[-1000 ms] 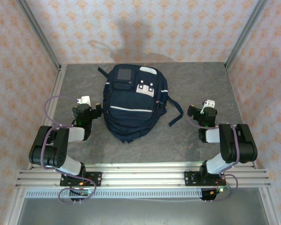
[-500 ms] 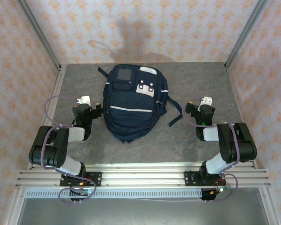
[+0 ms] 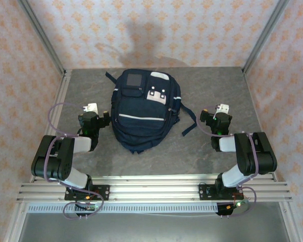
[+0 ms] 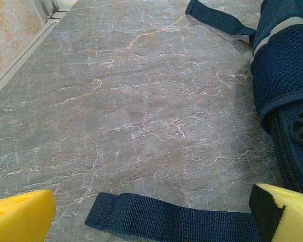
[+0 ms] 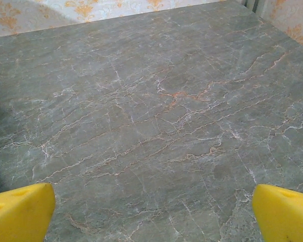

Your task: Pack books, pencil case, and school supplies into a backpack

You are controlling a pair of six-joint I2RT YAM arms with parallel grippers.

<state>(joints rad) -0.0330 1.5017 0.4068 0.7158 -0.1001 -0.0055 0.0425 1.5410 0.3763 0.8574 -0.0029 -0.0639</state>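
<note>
Backpack (image 3: 144,112) lies mid-bench (image 3: 217,83), front up and seemingly zipped (hard to judge from above). Your left gripper (image 4: 151,218) sits just beside it, jaws spread astride a loose strap (image 4: 141,216). Your right gripper (image 5: 151,212) holds its jaws spread over bare bench.

surface: grey marbled table (image 3: 212,151) | on it: navy backpack (image 3: 141,118)

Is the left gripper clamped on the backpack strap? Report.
No, the left gripper stands wide open, its yellow fingers apart, with the strap lying flat on the table between them.
</note>
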